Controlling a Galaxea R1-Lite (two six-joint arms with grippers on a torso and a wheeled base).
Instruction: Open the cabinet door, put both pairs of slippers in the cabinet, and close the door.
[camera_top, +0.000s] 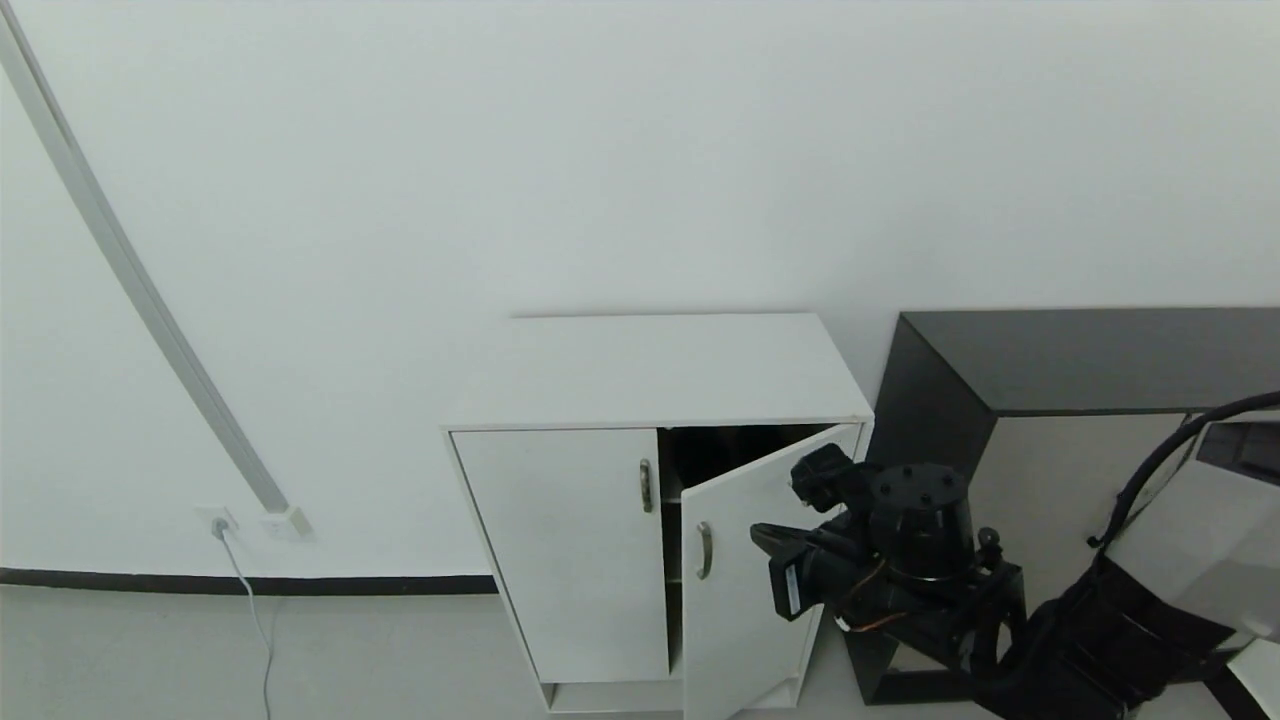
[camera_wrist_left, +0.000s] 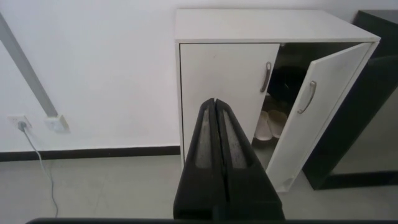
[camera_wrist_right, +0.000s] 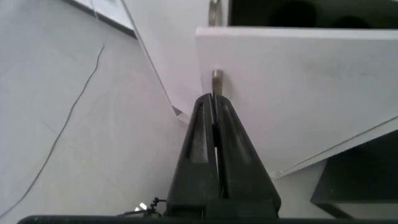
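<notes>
Well, my right gripper (camera_wrist_right: 215, 99) is pressed shut, its tip just at the handle (camera_wrist_right: 216, 79) of the half-open right door (camera_wrist_right: 298, 93) (touching or not, I cannot tell). My left gripper (camera_wrist_left: 215, 106) is shut too, holding nothing, well back from the cabinet (camera_wrist_left: 273, 25). Through the gap a pale pair of slippers (camera_wrist_left: 272, 123) sits on a shelf; higher up is too dark to read. A black unit (camera_top: 1080, 360) crowds the hinge side; bare floor (camera_top: 380, 650) lies before the shut left door (camera_top: 560, 550).
</notes>
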